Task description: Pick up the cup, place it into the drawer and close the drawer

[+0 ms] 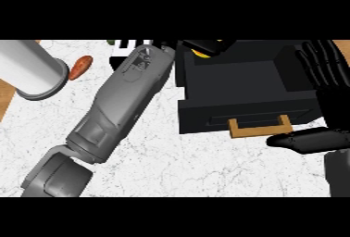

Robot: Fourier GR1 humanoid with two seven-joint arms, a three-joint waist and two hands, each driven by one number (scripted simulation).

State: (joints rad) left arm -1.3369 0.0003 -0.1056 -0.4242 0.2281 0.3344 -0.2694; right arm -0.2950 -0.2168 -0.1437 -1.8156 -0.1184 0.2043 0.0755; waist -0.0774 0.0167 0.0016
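While left hand (205, 46) curls round yellow cup (200, 53) over open drawer (236, 83), right hand (321, 69) open.

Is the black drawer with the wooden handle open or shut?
Open. The black drawer stands pulled out from its unit, its hollow inside exposed from above, with the wooden handle on its front facing the robot. The left hand reaches over its far end.

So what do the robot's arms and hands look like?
The left forearm is a chunky grey shell made of smooth panels with seams, and a separate grey piece sits below it. The right hand is shiny black with long, ridged fingers. The left hand is black too.
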